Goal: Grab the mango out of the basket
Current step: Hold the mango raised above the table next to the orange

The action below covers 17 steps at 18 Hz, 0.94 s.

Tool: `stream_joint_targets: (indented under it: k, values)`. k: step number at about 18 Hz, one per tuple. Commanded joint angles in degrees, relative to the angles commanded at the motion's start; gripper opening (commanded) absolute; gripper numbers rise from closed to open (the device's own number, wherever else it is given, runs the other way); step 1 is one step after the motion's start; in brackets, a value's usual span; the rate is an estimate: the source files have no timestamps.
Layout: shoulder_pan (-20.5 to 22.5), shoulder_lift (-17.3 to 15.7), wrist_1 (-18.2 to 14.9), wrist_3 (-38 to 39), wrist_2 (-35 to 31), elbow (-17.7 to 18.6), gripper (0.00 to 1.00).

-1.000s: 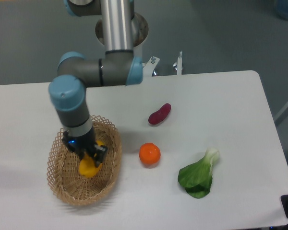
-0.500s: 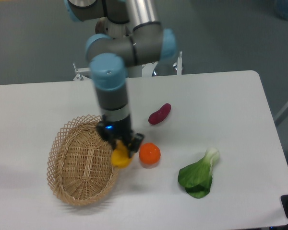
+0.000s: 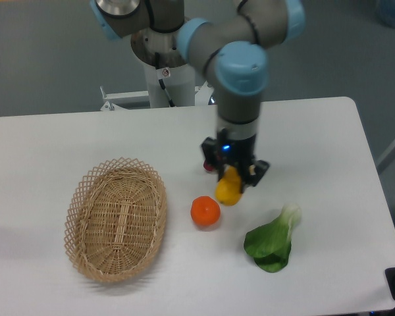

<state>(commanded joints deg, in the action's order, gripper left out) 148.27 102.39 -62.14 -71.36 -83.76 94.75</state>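
One fixed view — high, facing table [image 3: 329, 131]

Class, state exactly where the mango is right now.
The mango is held in the gripper near the table's middle, up-right of the orange, well right of the basket.

The arm [image 3: 243, 26] is built of thick grey tubes joined at fat round joints with light blue end caps, and it rises from a pale, shiny cylindrical column with a small sticker on its side and a thin black cable running down it. At its end sits a dark grey wrist and a black gripper [image 3: 234, 179] with a small blue light glowing on its body and 2 short black fingers [image 3: 255, 174].
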Motion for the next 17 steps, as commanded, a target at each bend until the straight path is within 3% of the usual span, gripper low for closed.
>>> stream_joint_targets:
  k: [17]
  values:
    - [1.06,0.44,0.00,-1.33,0.09,-1.24,0.36]
